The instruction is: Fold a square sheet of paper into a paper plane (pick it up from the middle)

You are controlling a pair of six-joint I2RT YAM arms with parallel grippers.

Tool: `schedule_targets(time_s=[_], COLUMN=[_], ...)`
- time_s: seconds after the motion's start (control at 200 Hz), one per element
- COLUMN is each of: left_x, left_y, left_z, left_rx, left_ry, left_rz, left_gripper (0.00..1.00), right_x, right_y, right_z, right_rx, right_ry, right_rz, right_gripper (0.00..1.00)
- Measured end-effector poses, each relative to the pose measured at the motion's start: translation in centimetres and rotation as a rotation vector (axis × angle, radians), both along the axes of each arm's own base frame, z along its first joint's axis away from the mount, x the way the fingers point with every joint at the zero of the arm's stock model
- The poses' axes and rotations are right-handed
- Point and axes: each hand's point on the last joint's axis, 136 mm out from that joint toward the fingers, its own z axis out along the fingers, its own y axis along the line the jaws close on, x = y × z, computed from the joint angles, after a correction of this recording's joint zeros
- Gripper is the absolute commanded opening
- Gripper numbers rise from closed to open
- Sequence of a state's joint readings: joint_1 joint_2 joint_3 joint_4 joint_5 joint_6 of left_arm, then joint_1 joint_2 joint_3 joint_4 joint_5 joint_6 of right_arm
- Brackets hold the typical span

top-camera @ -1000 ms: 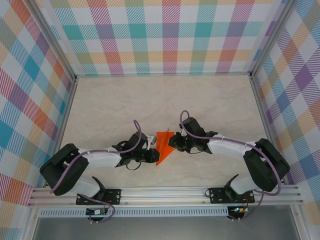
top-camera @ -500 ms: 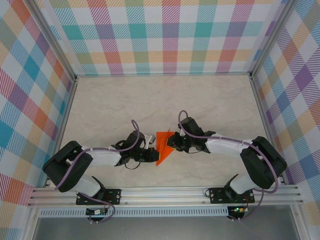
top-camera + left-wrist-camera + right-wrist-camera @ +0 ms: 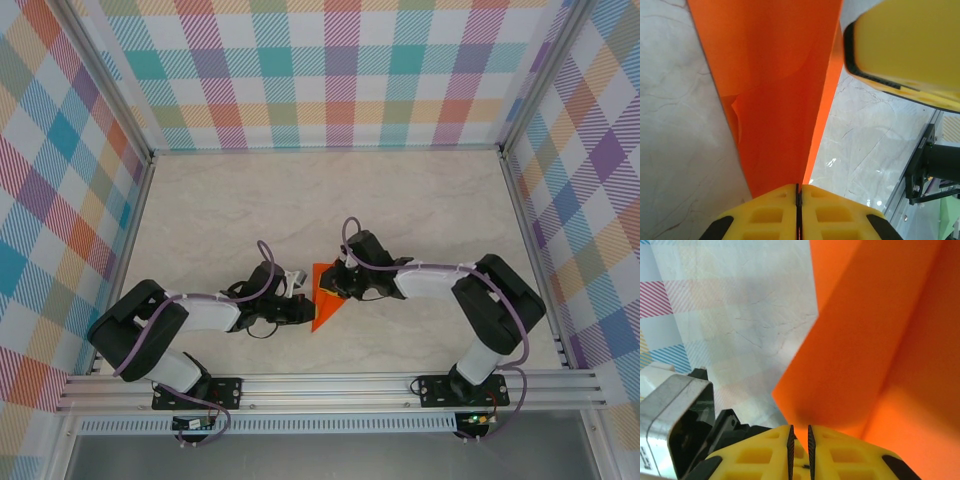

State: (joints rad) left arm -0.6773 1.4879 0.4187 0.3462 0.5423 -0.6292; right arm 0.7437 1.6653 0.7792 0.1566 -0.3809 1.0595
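Thin orange paper point(image 3: 322, 306), creased into a pointed wedge, on the marbled tabletop point(image 3: 250, 210). Left jaws pinch an edge; right jaws are slightly apart over the paper.

No text, label, brand, number or sign can be read anywhere.

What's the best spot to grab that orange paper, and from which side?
Probably one of its side edges, coming in low and level from beside it. The orange paper is a thin folded sheet that tapers to a point, so there is nothing on top to hold, and only an edge slips between two fingers. The left gripper is shut on an edge in just this way.
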Motion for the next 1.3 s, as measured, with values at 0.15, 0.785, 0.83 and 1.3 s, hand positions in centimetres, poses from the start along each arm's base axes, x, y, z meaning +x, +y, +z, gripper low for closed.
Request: schedule_targets(time_s=[0.15,0.785,0.83,1.3], left_x=[0.0,0.5,0.5,0.7], left_y=[0.2,0.6,0.6,0.6], left_z=[-0.6,-1.0,-1.0,-1.0], left_rx=[0.005,-0.048,-0.050,-0.101], left_ry=[0.027,0.103,0.106,0.172], left_rz=[0.013,0.064,0.065,0.071], left_gripper=[0.08,0.07,0.07,0.07], right_x=[0.3,0.8,0.9,0.1], right_y=[0.6,-1.1,-1.1,0.4], right_z=[-0.8,-0.9,-0.3,-1.3], right_rx=[0.001,-0.087,-0.083,-0.048], right_ry=[0.021,0.007,-0.009,0.010], right_rz=[-0.004,-0.070,-0.073,-0.015], right_gripper=[0.18,0.20,0.19,0.18])
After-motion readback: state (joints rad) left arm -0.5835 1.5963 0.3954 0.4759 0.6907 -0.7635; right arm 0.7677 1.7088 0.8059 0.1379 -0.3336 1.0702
